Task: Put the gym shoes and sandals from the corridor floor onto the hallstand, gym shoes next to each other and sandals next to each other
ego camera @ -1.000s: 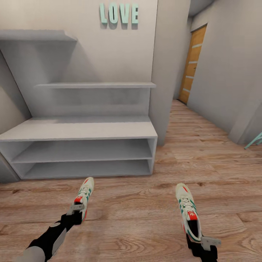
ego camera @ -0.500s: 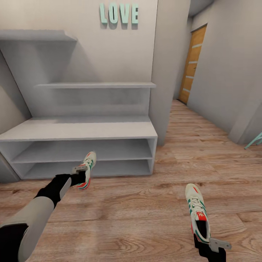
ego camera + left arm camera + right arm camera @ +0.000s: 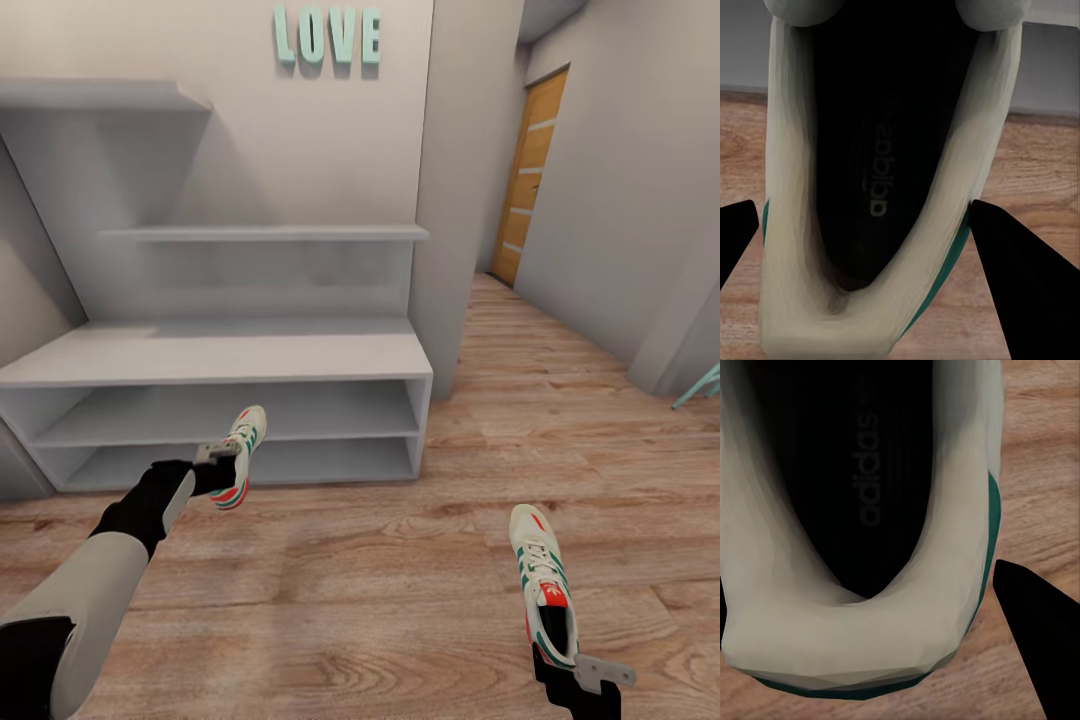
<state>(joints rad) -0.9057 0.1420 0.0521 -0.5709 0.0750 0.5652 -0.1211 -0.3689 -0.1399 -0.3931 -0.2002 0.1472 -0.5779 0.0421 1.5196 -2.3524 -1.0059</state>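
- Left gripper point(image 3: 218, 468), left-centre of head view: fingers clamped on heel of left gym shoe point(image 3: 240, 452), raised before hallstand point(image 3: 215, 358) lower shelves.
- Right gripper point(image 3: 566, 668), lower right: fingers clamped on right gym shoe point(image 3: 541, 578) heel, above corridor floor point(image 3: 400, 580).

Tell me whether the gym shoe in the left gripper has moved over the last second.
Yes. The left gripper has carried its gym shoe up and forward: it was over the floor, now its toe overlaps the hallstand lower shelves.
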